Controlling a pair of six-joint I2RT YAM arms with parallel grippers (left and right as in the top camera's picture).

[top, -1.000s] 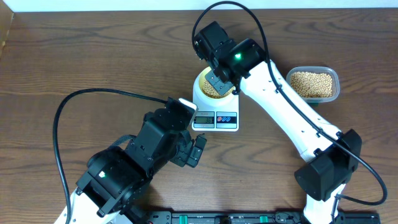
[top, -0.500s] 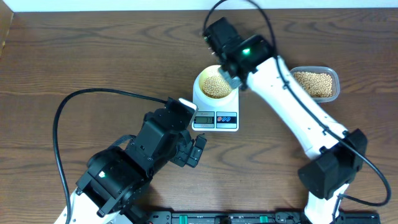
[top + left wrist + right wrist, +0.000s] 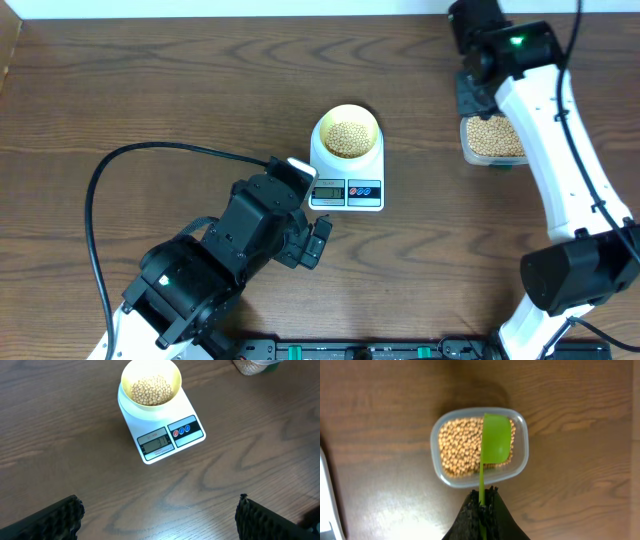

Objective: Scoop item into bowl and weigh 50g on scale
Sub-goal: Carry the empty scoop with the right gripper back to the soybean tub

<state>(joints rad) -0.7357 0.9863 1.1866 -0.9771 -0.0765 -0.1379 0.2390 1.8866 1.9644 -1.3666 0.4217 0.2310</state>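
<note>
Right tool (image 3: 481, 506) pinching green scoop (image 3: 496, 437), handle in line with tool, empty cup directly over beans (image 3: 460, 445) in tub (image 3: 436, 462). Bowl (image 3: 321, 131) on scale (image 3: 346, 194), well left. Left tool (image 3: 160, 519) spread, nearer scale.

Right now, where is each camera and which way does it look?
Overhead: fixed above the brown wooden table, facing straight down; both arms show.
Left wrist: on the left arm, facing down at the white digital scale and the round pale-yellow bowl of tan beans; its open left gripper shows.
Right wrist: on the right arm, facing down at the clear plastic tub; its right gripper grips a green plastic scoop.
Shared: overhead and left wrist both see scale and bowl.
</note>
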